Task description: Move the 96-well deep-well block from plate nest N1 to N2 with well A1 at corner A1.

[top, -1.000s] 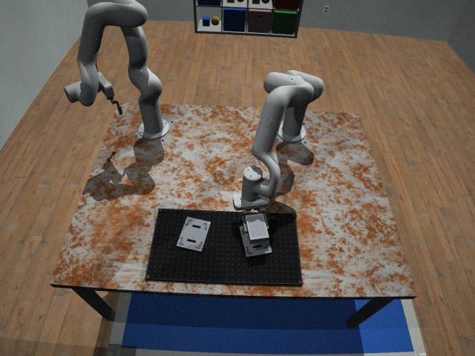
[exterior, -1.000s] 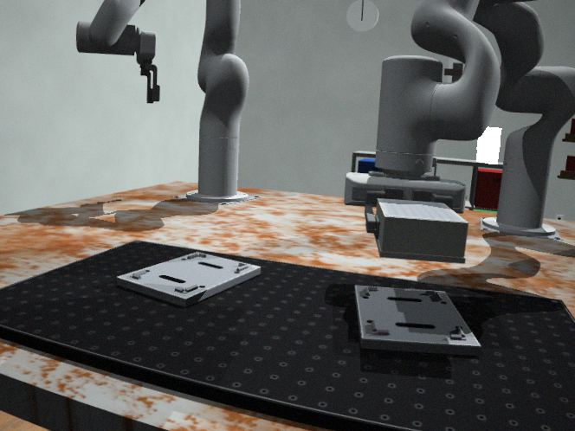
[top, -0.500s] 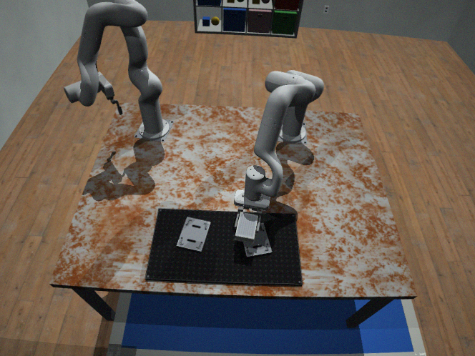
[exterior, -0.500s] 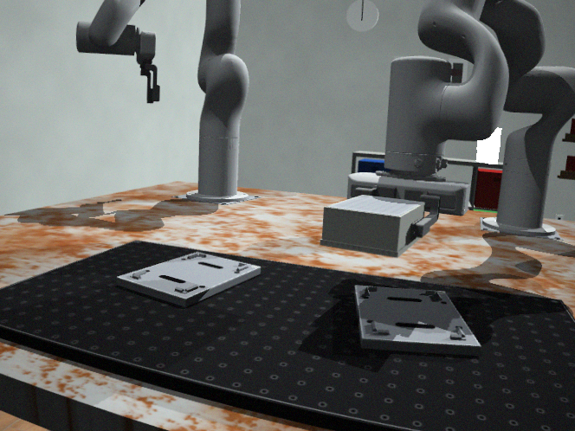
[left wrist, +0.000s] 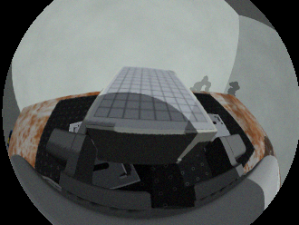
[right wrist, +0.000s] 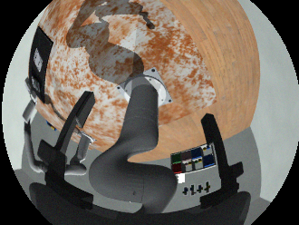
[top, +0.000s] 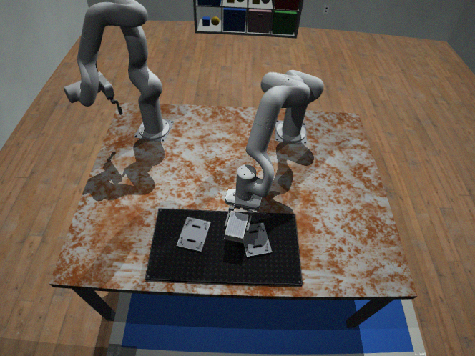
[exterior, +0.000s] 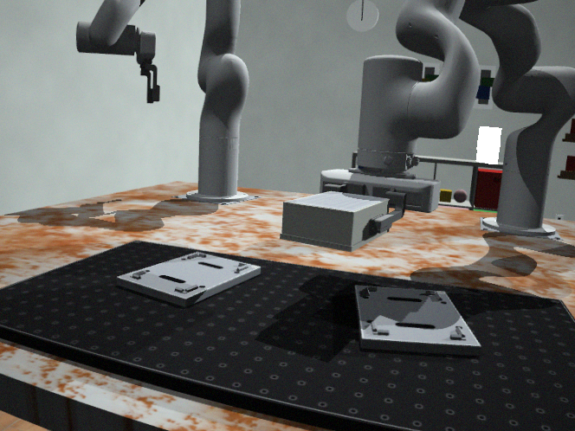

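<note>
Across a rust-mottled table (top: 192, 161) (exterior: 93, 389) (left wrist: 32, 132) (right wrist: 181, 68), a black board (top: 164, 260) (exterior: 222, 333) (left wrist: 168, 181) (right wrist: 45, 43) lay near the front edge, with nest N2 (top: 193, 234) (exterior: 195, 273) (left wrist: 220, 123) (right wrist: 38, 59) at left and N1 (top: 255, 239) (exterior: 403, 312) (left wrist: 120, 179) (right wrist: 35, 83) at right, both unoccupied. The deep-well block (top: 237, 226) (exterior: 320, 227) (left wrist: 145, 102) hung above the board between them, nearer N1, the left gripper (top: 237, 224) (exterior: 334, 220) (left wrist: 151, 147) clamped on it. The right gripper (top: 120, 111) (exterior: 152, 93) (right wrist: 149, 109) waited far left, fingers apart (well clear of the work). Pick-up was done; carrying, aligning A1, seating flat and release appeared to remain. The cut-off corner could not be confirmed.
</note>
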Robot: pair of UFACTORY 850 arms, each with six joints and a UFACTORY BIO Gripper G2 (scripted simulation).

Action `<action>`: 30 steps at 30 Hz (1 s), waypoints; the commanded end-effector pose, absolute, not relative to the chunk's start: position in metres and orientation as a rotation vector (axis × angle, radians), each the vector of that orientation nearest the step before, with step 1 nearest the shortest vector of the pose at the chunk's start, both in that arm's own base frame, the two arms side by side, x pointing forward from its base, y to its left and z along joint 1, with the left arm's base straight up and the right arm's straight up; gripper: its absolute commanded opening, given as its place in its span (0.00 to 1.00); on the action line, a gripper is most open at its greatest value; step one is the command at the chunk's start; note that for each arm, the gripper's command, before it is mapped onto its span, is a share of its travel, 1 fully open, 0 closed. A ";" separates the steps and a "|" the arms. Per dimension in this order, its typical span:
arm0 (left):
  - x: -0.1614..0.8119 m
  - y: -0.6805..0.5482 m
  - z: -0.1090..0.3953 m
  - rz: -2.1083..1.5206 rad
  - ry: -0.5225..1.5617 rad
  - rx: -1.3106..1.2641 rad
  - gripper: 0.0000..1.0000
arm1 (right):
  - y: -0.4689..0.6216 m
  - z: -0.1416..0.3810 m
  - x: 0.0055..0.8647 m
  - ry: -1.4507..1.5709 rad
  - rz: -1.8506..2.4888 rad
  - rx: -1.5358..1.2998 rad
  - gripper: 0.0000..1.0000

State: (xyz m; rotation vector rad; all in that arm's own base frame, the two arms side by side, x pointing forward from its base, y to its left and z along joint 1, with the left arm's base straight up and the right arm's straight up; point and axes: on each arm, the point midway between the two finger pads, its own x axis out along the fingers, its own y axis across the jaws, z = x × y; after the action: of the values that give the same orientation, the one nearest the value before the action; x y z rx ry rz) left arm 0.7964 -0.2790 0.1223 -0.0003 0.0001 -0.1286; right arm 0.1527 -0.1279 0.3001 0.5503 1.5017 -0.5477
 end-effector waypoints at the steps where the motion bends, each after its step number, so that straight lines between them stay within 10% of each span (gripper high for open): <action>1: 0.798 -0.294 0.124 -0.128 -0.002 -0.001 0.00 | -0.128 0.300 0.153 1.501 -0.548 0.550 1.00; 30: 0.799 -0.377 0.124 -0.128 -0.002 -0.001 0.00 | -0.128 0.300 0.153 1.501 -0.548 0.550 1.00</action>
State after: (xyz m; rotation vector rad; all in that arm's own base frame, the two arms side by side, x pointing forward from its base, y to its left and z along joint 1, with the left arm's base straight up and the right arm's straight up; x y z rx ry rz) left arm 0.7977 -0.3657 0.1223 -0.0004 0.0000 -0.1282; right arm 0.1527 -0.1279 0.3001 0.5503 1.5017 -0.5477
